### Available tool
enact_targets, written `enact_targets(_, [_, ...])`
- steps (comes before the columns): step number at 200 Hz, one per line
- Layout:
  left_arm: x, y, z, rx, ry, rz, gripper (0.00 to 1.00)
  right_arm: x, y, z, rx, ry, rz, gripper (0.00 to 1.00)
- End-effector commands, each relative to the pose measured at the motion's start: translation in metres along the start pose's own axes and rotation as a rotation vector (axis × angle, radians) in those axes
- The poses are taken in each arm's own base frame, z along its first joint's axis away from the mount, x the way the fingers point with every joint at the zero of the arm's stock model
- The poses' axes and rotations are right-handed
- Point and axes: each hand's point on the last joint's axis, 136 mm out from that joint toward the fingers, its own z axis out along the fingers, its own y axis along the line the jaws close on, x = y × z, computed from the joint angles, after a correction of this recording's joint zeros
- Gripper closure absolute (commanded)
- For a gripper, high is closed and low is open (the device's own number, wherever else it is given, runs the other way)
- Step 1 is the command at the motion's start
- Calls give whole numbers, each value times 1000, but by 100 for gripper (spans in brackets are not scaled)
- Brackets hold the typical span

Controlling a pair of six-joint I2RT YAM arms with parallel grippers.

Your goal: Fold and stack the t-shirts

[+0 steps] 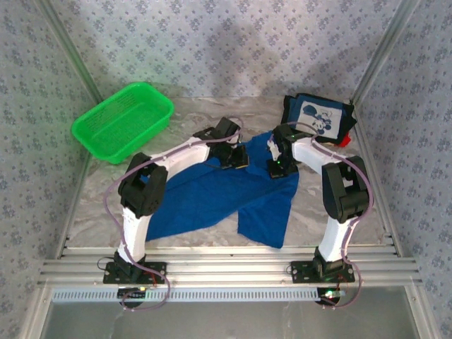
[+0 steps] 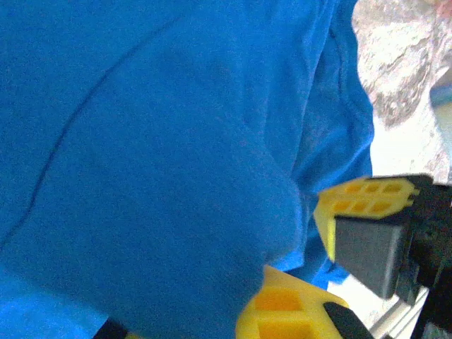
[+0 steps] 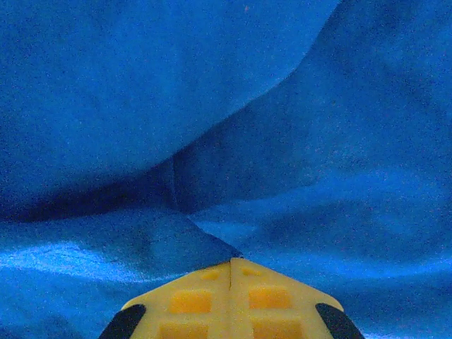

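Snugly in right end effector (image 3: 232, 263): t-shirt (image 3: 212, 106)

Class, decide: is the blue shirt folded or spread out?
Spread out, not folded: the blue shirt sprawls rumpled across the table, with no neat folded edges.

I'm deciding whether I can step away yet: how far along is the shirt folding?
Looks done: the navy shirt lies folded in the far right corner, with red cloth peeking out beneath it. In hand: the left hand and right hand are both shut on the far edge of the blue shirt, which lies unfolded in the middle. Left: folding it and laying it on the navy shirt.
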Motion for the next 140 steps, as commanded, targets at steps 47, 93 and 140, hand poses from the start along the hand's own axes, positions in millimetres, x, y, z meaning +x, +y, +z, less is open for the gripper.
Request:
enact_targets(47, [23,26,-17,-161,129,36,76,-18,-20,-23,156,-66,-32,100])
enact_targets(93, [26,30,-20,-157,121,19,69,-20,-26,-45,254,-113,-88,100])
enact_targets(140, [16,36,-3,-96,16,-71,48,-8,-26,-29,261,-65,-101,100])
